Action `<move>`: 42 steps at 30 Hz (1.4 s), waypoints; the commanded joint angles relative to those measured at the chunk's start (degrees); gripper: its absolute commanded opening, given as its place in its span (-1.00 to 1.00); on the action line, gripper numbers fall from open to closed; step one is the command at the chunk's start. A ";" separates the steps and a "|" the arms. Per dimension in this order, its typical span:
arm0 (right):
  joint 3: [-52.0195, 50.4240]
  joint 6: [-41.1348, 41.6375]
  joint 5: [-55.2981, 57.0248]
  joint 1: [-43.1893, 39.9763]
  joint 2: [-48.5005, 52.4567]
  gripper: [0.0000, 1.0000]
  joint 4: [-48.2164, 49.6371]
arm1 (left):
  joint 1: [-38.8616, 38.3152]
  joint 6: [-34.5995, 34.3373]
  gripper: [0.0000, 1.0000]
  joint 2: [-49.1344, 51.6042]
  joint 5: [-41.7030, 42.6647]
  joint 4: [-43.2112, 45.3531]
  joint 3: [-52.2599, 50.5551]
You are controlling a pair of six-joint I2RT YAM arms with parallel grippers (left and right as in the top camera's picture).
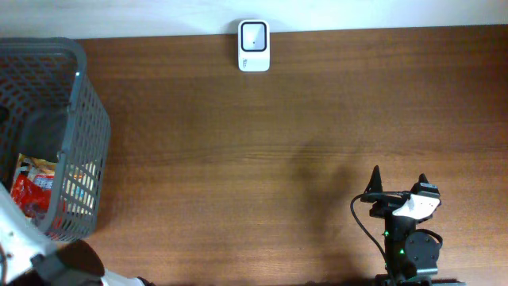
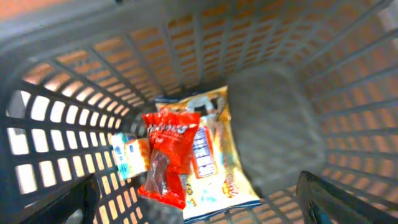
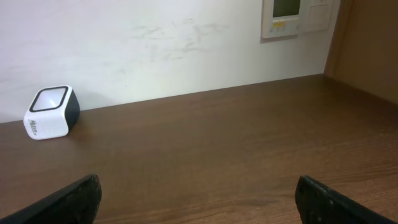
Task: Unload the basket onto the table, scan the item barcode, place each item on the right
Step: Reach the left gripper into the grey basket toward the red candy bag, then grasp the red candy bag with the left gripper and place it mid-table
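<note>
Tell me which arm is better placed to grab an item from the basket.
Left. Its wrist view looks down into the basket at the red packet, jaws open. The right arm sits far off, facing the scanner.

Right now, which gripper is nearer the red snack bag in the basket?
Left. The left gripper hangs over the basket, above the red snack bag, jaws open. The right gripper is apart, at the opposite side of the table.

Right gripper (image 1: 399, 176) at five o'clock: black pointed fingers (image 1: 376, 179), white cover, green lights, a looping black cable (image 1: 361, 222).
</note>
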 commanded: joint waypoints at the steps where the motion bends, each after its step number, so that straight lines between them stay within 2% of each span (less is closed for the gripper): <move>1: -0.42 0.48 -0.09 0.33 -0.22 0.97 -0.31 | 0.15 -2.60 0.98 4.07 -1.81 -0.33 -4.31; 7: -0.42 0.48 -0.09 0.33 -0.22 0.97 -0.31 | 0.15 -5.09 0.98 5.40 -1.75 2.93 -13.60; 15: -0.42 0.48 -0.09 0.33 -0.22 0.97 -0.31 | 0.20 -5.05 0.98 5.40 -2.05 16.22 -31.78; 18: -0.42 0.48 -0.09 0.33 -0.22 0.97 -0.28 | 0.22 -5.05 0.98 5.40 -4.66 21.35 -36.94; 24: -0.42 0.48 -0.09 0.33 -0.22 0.97 -0.31 | 0.33 -5.05 0.98 5.40 -9.57 24.59 -39.87; 30: -0.42 0.48 -0.09 0.33 -0.22 0.97 -0.31 | 0.33 -5.05 0.98 5.40 -9.90 25.73 -39.89; 33: -0.42 0.48 -0.09 0.33 -0.22 0.97 -0.31 | 0.37 -5.03 0.69 5.42 -9.79 25.88 -40.24; 35: -0.42 0.48 -0.09 0.33 -0.22 0.97 -0.28 | 0.37 -5.03 0.67 5.42 -9.68 25.83 -41.11; 37: -0.42 0.50 -0.09 0.33 -0.22 0.97 -0.31 | 0.37 -5.03 0.49 5.42 -9.73 25.88 -42.69; 42: -0.42 0.48 -0.09 0.33 -0.22 0.97 -0.28 | 1.53 -5.05 0.35 5.42 -11.85 27.63 -46.66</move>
